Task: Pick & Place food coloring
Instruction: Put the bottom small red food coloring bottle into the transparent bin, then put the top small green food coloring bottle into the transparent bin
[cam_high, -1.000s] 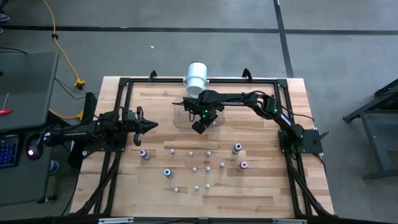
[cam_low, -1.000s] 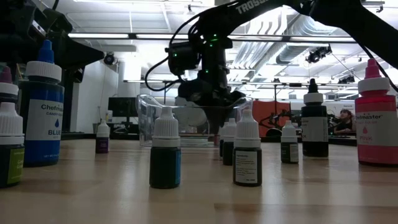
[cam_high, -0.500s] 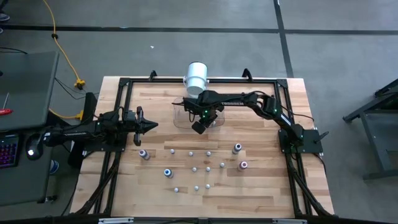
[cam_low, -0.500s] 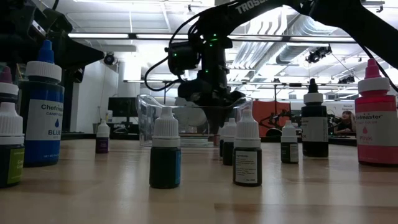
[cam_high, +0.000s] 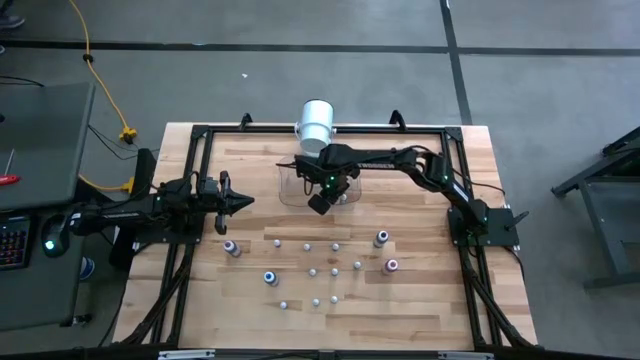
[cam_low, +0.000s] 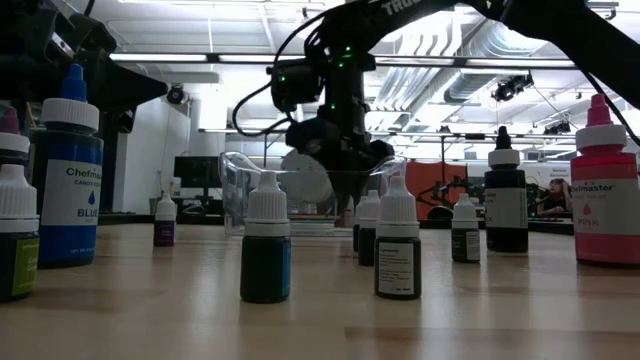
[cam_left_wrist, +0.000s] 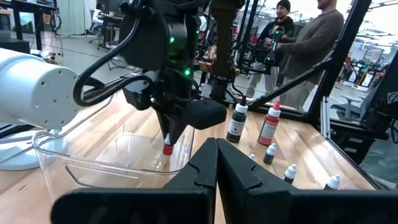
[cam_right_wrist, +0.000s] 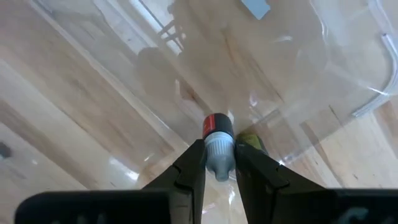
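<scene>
Over the clear tub (cam_high: 300, 186), my right gripper (cam_right_wrist: 219, 163) hung, fingers pinched on a small red-banded food coloring bottle (cam_right_wrist: 217, 144), other bottles (cam_high: 322, 270) scattered on the table (cam_high: 420, 300), left gripper (cam_high: 245, 201) closed, idle.

Robotics lab: exposed ducts (cam_low: 470, 45), other rigs.

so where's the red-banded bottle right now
In the right wrist view the red-banded bottle sits between the right gripper's fingers, over the clear tub at the table's far middle.
</scene>
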